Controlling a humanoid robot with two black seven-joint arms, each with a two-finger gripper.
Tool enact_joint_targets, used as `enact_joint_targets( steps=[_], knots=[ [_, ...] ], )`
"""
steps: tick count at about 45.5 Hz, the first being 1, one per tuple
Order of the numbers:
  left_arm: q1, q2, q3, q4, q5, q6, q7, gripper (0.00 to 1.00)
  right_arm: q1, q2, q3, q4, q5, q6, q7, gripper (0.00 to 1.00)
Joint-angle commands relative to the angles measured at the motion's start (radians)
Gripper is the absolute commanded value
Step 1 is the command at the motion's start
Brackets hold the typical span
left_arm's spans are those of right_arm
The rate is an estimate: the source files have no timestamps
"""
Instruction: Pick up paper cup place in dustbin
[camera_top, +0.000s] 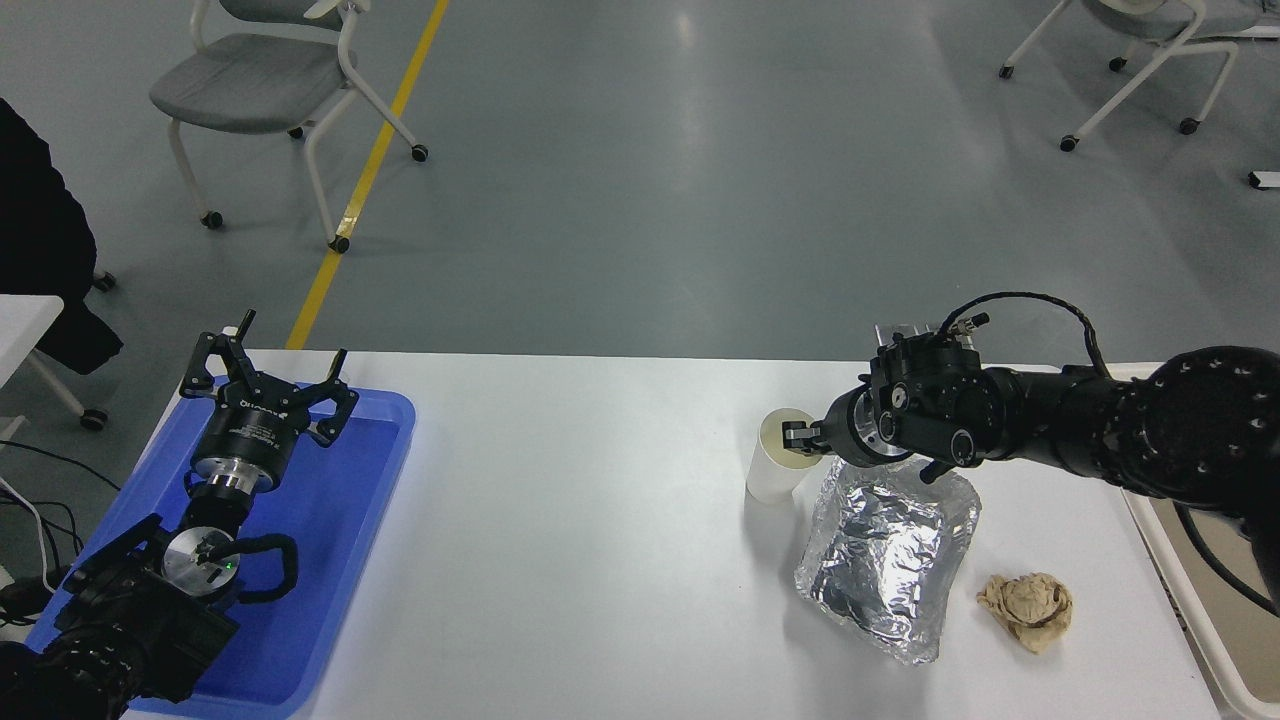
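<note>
The right gripper (797, 440) is pinching the paper cup (775, 462) at its rim with narrow fingers, tilting it beside the foil tray (885, 560) on the bench (600, 560). The left gripper (265, 385) is hovering wide over the blue tray (330, 560).

paper cup (775, 462): small, plain white, tapered | tilted, rim leaning toward the right claw (797, 437), whose tips sit at the rim | base on the white surface (600, 520), far right half | dustbin (1215, 620): cream-white rim and beige inside, only a sliver showing at the surface's right edge
</note>
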Motion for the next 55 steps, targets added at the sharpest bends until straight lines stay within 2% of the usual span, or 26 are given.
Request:
enact_joint_targets(
  steps=[1, 6, 20, 29, 45, 51, 55],
  knots=[
    [0.0, 0.002, 0.0, 0.0, 0.0, 0.0, 0.0, 1.0, 0.12, -0.078, -0.016, 0.107, 0.001, 0.05, -0.003, 0.0],
    [0.002, 0.002, 0.0, 0.001, 0.0, 0.0, 0.0, 1.0, 0.275, -0.142, -0.054, 0.235, 0.002, 0.082, -0.004, 0.0],
    [0.003, 0.003, -0.002, 0.001, 0.0, 0.0, 0.0, 1.0, 0.746, -0.234, -0.246, 0.538, 0.03, 0.191, -0.007, 0.0],
    [0.003, 0.005, -0.002, -0.003, 0.0, 0.0, 0.0, 1.0, 0.953, -0.234, -0.298, 0.622, 0.142, 0.288, -0.049, 0.0],
    [0.003, 0.003, -0.002, 0.001, 0.0, 0.0, 0.0, 1.0, 1.013, -0.256, -0.373, 0.639, 0.137, 0.323, -0.063, 0.0],
    [0.003, 0.003, 0.0, 0.001, 0.0, 0.0, 0.0, 1.0, 1.018, -0.328, -0.447, 0.633, 0.108, 0.328, -0.063, 0.0],
    [0.002, 0.003, 0.0, -0.003, 0.0, 0.0, 0.0, 1.0, 1.02, -0.435, -0.478, 0.627, 0.021, 0.34, -0.052, 0.0]
  ],
)
